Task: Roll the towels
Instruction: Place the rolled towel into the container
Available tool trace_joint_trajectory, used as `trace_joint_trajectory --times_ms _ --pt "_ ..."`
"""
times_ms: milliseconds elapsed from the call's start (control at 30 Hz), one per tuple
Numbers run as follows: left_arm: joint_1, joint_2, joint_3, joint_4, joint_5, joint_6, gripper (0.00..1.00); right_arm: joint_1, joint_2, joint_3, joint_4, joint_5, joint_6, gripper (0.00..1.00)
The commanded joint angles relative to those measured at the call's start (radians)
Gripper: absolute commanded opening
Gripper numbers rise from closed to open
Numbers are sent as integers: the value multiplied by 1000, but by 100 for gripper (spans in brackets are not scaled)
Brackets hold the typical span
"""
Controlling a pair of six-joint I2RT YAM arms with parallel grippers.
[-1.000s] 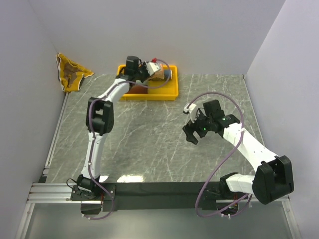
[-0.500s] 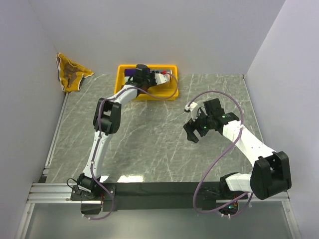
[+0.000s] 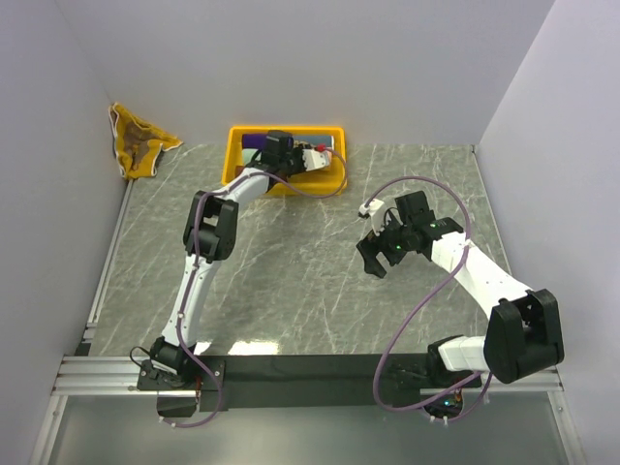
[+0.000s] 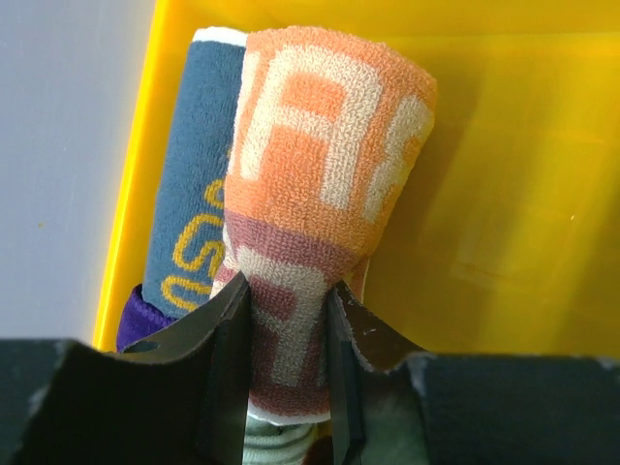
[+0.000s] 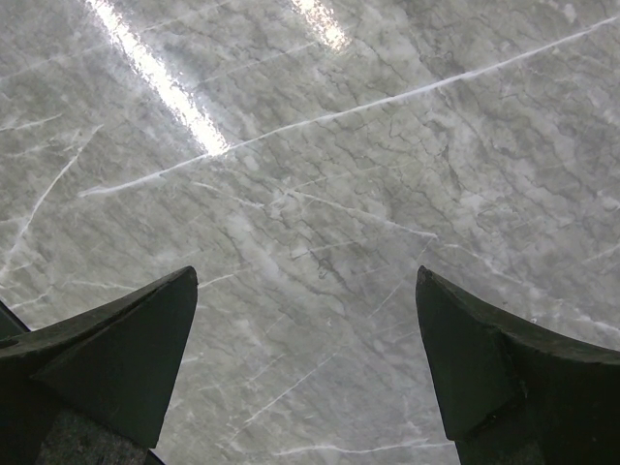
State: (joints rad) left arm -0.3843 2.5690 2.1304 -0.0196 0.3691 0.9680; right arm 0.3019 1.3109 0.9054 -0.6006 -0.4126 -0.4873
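The left gripper (image 4: pixel 288 293) clenched a rolled orange-and-white terry towel (image 4: pixel 325 145) inside the yellow plastic tray (image 4: pixel 504 194), touching a rolled blue towel (image 4: pixel 194 165); the right gripper (image 5: pixel 305 278) gaped above the grey marble tabletop (image 5: pixel 320 126).

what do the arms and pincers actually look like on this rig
The left arm and right arm are both white links with black joint housings. A thin purple cable loops loosely along each. The right wrist shows a small green light. The left pincer and right pincer have dark, wedge-shaped fingers.
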Motion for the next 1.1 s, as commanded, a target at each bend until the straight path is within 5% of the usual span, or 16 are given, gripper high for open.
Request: trace_joint_trajectory --times_ms 0,167,500,767,1067 --pt "-13 14 3 23 28 17 13 -12 -7 46 10 -2 3 100" --pt "-13 40 43 -19 18 3 13 -15 -9 41 5 0 0 100" --pt "-14 86 86 -23 -6 -20 39 -17 -15 30 7 6 4 100" --pt "-14 73 86 -31 4 -35 47 -20 -7 38 16 1 6 100" --pt "-13 22 46 -34 28 -74 74 -18 -15 26 21 -11 9 100"
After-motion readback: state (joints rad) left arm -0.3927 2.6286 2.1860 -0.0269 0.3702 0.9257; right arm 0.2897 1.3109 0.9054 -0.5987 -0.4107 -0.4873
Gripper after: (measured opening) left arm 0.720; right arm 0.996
